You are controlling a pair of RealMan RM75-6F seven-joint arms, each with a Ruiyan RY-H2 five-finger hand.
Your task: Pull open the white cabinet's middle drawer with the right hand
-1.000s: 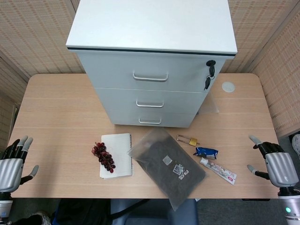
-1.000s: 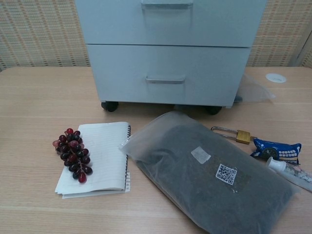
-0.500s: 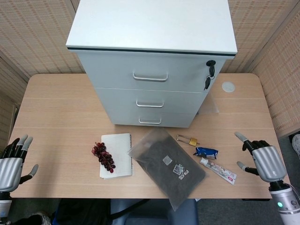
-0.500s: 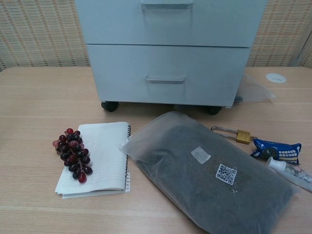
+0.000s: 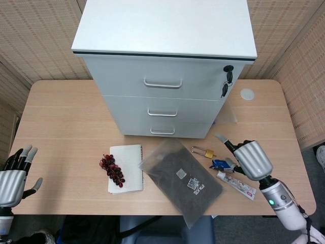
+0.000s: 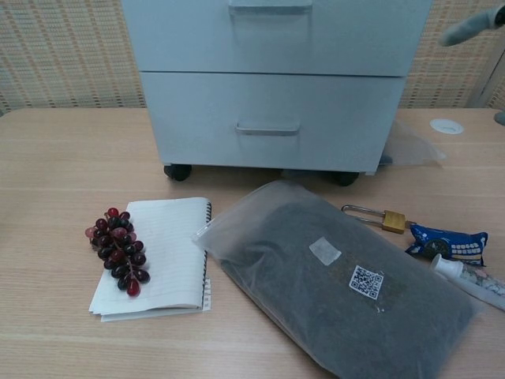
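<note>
The white cabinet (image 5: 165, 30) stands at the back of the table with three drawers, all closed. Its middle drawer (image 5: 162, 116) carries a metal handle (image 5: 162, 112); in the chest view that handle (image 6: 270, 6) shows at the top edge. My right hand (image 5: 251, 158) hovers half closed over the table's right side, index finger pointing forward, to the right of and below the cabinet front, touching nothing. A fingertip of the right hand (image 6: 467, 28) enters the chest view's top right corner. My left hand (image 5: 12, 178) rests open at the table's front left corner.
In front of the cabinet lie a dark plastic bag (image 5: 181, 180), a notebook (image 5: 126, 168) with grapes (image 5: 112, 170), a brass padlock (image 5: 204, 151), a blue packet (image 5: 223, 164) and a tube (image 5: 237, 185). Keys (image 5: 225, 85) hang from the top drawer's lock.
My right hand has moved left and forward from the table's right edge toward the cabinet, now over the blue packet. The left hand has stayed put.
</note>
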